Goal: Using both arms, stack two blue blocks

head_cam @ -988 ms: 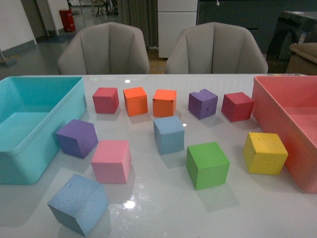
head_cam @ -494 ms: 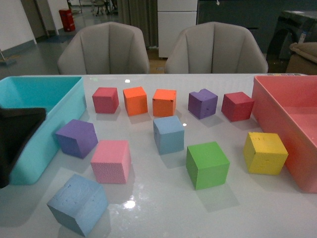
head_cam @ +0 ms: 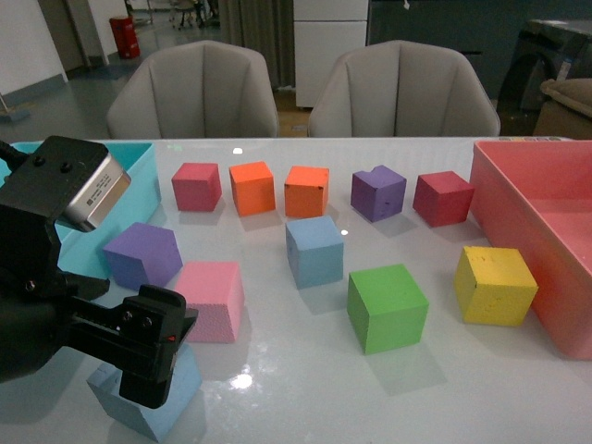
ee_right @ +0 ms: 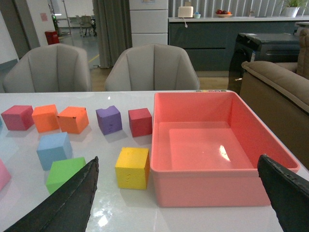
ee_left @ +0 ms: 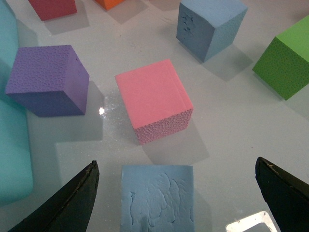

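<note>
One blue block (head_cam: 181, 393) lies at the table's near left, partly hidden by my left arm (head_cam: 55, 277). In the left wrist view this block (ee_left: 157, 198) sits between the wide-open jaws of my left gripper (ee_left: 176, 166), which is empty and above it. The second blue block (head_cam: 314, 250) stands mid-table and also shows in the left wrist view (ee_left: 210, 24) and the right wrist view (ee_right: 54, 149). My right gripper (ee_right: 178, 159) is open and empty, held high, facing the pink bin; it is out of the front view.
A pink cube (head_cam: 211, 298) and a purple cube (head_cam: 143, 256) sit just beyond the near blue block. A green cube (head_cam: 387, 307) and a yellow cube (head_cam: 495, 285) lie to the right. The turquoise bin (head_cam: 139, 185) is left, the pink bin (head_cam: 518, 213) right.
My left arm has come into the front view from the left and now hangs over the near blue block. The blocks have not moved.
</note>
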You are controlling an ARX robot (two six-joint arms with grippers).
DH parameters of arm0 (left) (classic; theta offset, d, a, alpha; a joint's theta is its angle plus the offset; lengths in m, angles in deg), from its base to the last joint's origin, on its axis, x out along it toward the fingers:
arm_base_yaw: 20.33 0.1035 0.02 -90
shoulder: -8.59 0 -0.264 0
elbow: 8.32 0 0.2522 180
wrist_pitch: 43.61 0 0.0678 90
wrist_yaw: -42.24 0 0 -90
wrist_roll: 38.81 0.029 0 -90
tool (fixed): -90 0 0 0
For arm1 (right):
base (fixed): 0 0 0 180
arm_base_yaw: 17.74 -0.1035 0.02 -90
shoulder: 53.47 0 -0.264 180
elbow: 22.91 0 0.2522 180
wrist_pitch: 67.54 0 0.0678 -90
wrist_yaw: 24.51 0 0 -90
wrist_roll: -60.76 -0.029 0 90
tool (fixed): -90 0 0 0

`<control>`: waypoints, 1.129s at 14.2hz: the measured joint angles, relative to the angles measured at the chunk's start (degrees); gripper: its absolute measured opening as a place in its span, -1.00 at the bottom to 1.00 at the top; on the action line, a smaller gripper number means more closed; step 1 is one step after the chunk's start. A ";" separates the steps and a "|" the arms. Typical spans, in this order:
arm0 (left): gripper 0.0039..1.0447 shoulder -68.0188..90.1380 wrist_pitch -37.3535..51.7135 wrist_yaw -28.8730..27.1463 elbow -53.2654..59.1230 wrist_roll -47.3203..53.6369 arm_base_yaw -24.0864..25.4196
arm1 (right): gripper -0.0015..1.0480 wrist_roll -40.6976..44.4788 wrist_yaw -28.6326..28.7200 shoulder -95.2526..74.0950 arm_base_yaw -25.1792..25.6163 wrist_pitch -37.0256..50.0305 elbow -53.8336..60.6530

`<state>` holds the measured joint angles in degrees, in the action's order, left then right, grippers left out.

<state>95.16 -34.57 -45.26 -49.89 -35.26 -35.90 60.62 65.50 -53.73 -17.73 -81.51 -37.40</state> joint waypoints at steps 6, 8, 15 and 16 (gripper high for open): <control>0.88 6.73 -0.04 3.02 -1.31 1.70 2.86 | 0.87 0.00 0.00 0.00 0.00 0.00 0.00; 0.88 8.61 0.68 3.34 -1.68 1.70 3.85 | 0.87 0.00 0.00 0.00 0.00 0.00 0.02; 0.88 19.28 5.55 4.74 -2.51 1.97 5.29 | 0.87 0.00 0.00 0.00 0.00 0.00 0.00; 0.88 21.14 6.86 4.72 -2.51 2.51 5.29 | 0.87 0.00 0.00 0.00 0.00 0.00 0.02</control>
<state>116.29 -27.70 -40.54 -52.40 -32.75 -30.61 60.62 65.50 -53.73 -17.73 -81.51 -37.38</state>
